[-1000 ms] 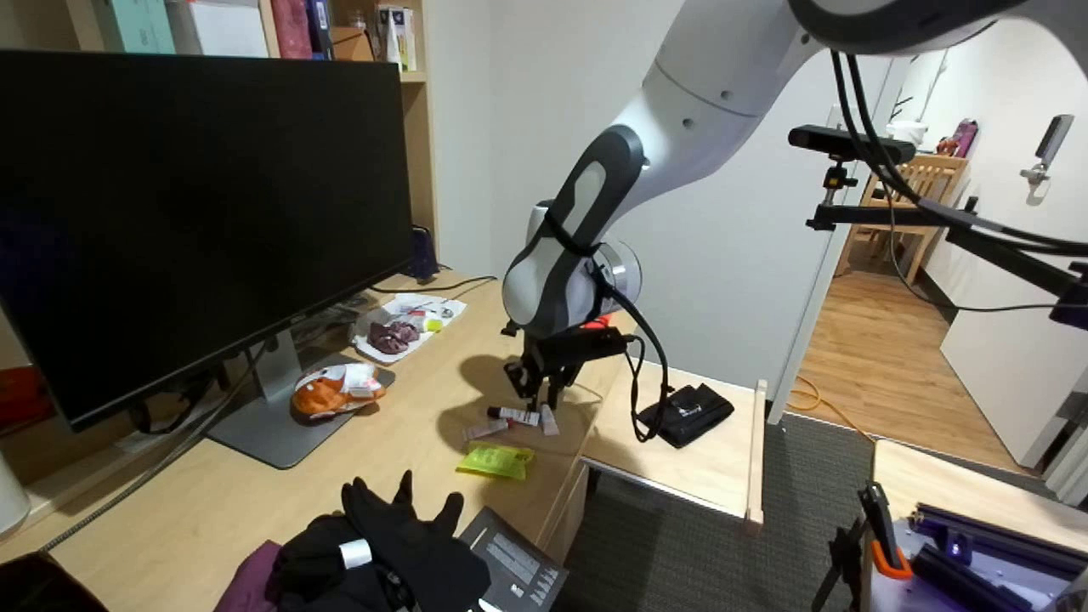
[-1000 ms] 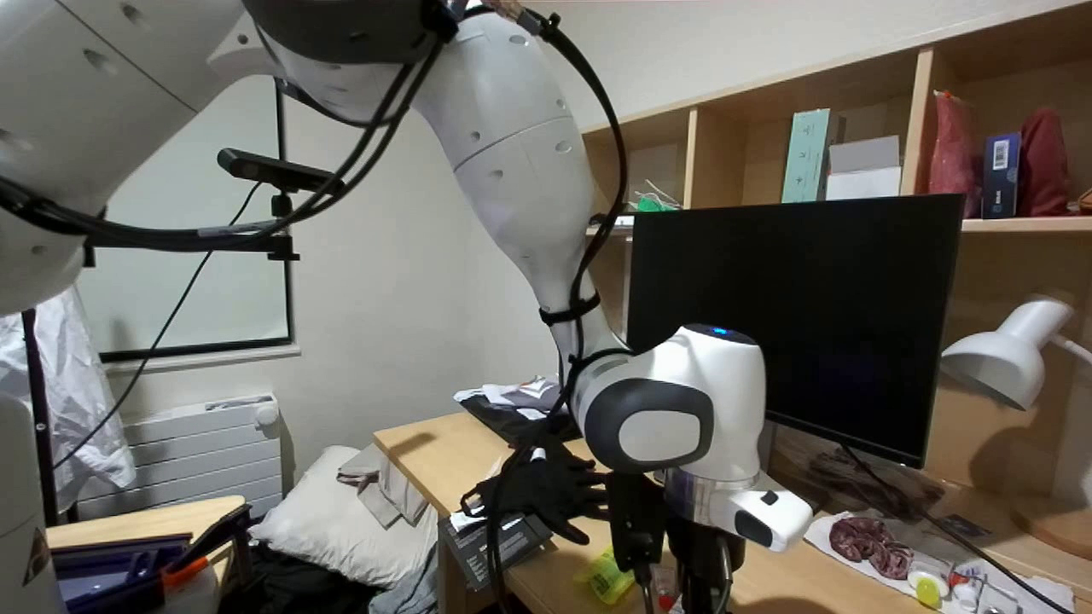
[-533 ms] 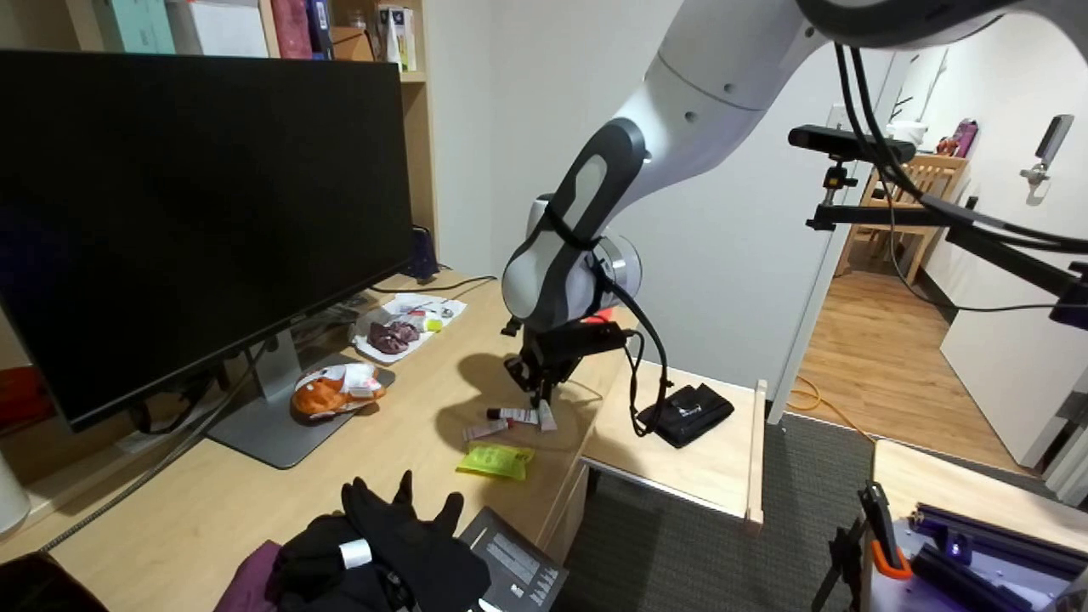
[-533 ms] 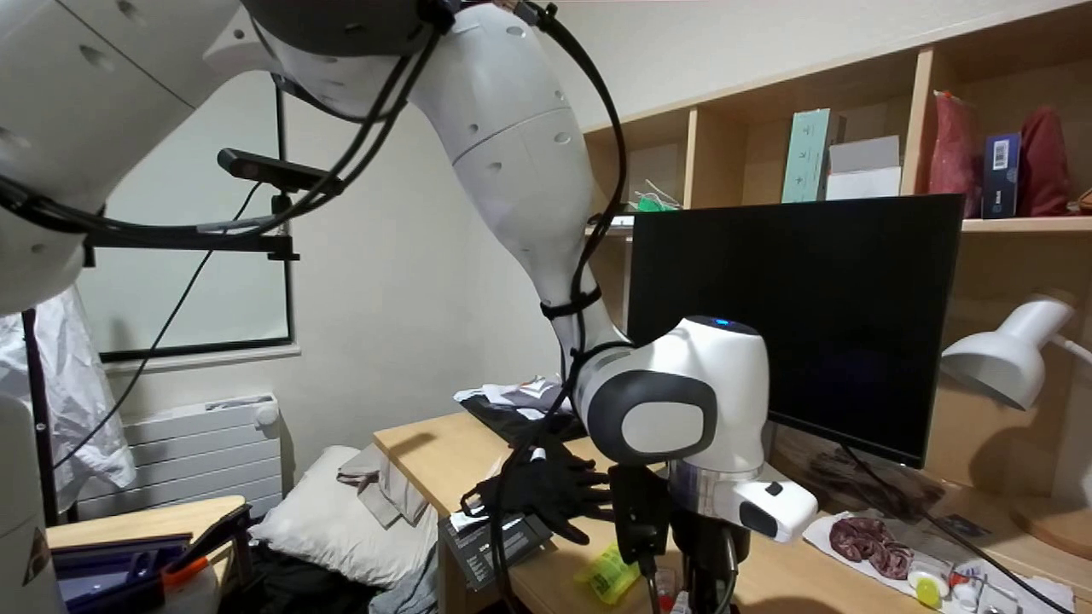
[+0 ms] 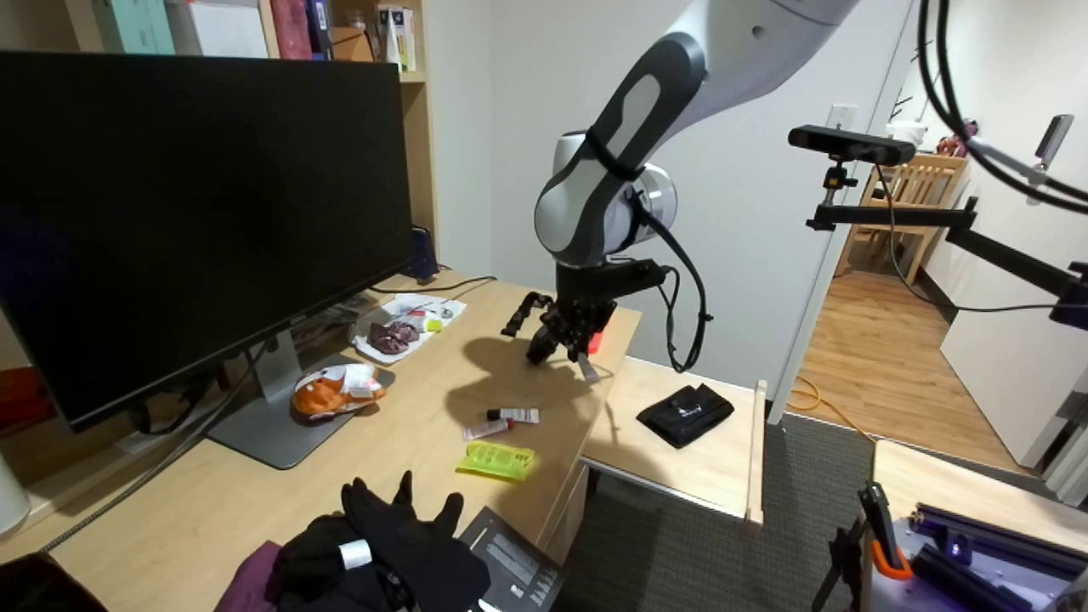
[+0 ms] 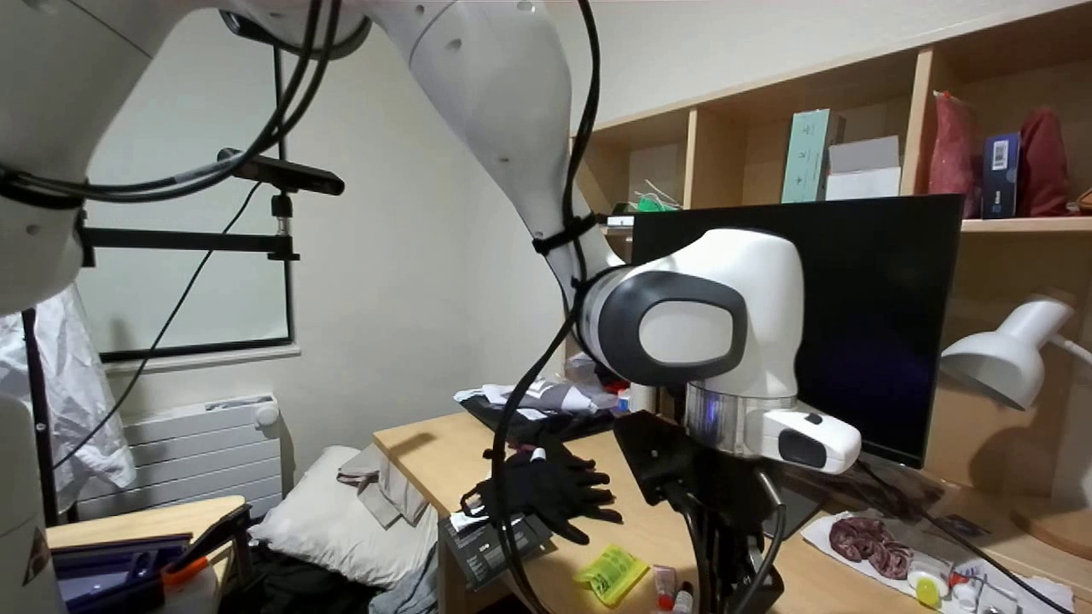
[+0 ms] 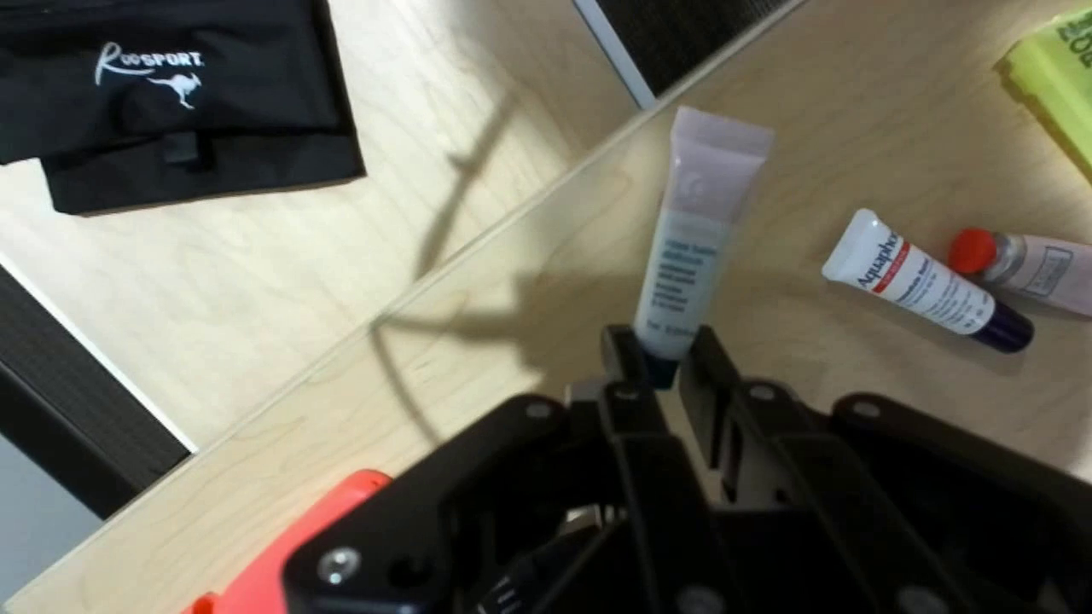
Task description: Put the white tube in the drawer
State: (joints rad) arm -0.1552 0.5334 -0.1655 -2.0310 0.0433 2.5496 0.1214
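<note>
The white tube [image 7: 699, 222], whitish with small greenish print and a dark cap, is held at its cap end by my gripper [image 7: 664, 348] in the wrist view. The fingers are closed on both sides of it. In an exterior view the tube [image 5: 586, 368] hangs tilted below the gripper [image 5: 581, 354], above the desk near its edge. In an exterior view only the gripper's upper body [image 6: 725, 512] shows; its fingertips and the tube are out of sight. The drawer [image 5: 710, 476] stands open beside the desk edge, with a black pouch [image 5: 685, 415] inside.
A white Aquaphor tube [image 7: 926, 286] and a red-capped tube [image 7: 1049, 273] lie on the desk near a yellow-green packet [image 5: 497, 460]. A red object [image 7: 299, 546] lies near the desk edge. The monitor [image 5: 204, 212] and black gloves [image 5: 408, 544] are on the desk.
My gripper was open around the tube on the desk, then closed on it. It has since risen with the tube and moved away from the other tubes.
</note>
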